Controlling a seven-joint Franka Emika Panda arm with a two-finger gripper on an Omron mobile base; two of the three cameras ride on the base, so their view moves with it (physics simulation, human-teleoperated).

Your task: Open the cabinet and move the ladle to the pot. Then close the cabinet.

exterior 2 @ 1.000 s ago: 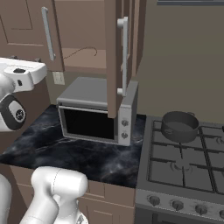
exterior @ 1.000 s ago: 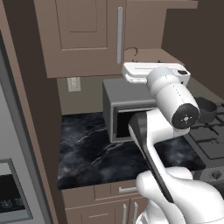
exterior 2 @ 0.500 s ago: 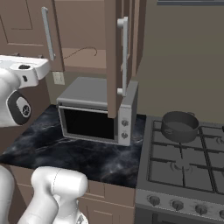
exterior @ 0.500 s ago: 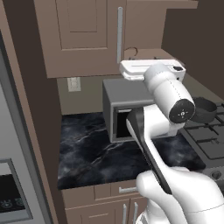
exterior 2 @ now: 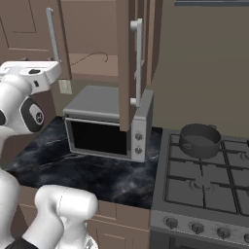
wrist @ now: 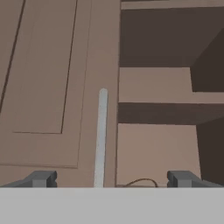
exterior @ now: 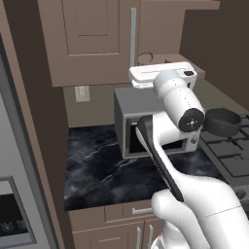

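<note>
Found the end effector (wrist: 112, 178) fully spread and holding nothing, its two small dark fingertips (wrist: 41, 178) set wide apart. Faced the cabinet (wrist: 57, 87): brown, matte, with recessed rectangular panels and a long round silver bar handle (wrist: 101, 135). Had the left door closed and the right door (exterior 2: 127, 63) swung out edge-on, exposing flat brown shelves. Located the ladle (exterior 2: 90, 57) on the lower shelf: thin, curved, brown. Located the pot (exterior 2: 199, 140) on the back left burner of the stove (exterior 2: 204, 189): low, round, dark grey, thick-rimmed. Noted a boxy grey microwave (exterior 2: 104, 124) on the glossy black marbled counter (exterior 2: 73, 168).
</note>
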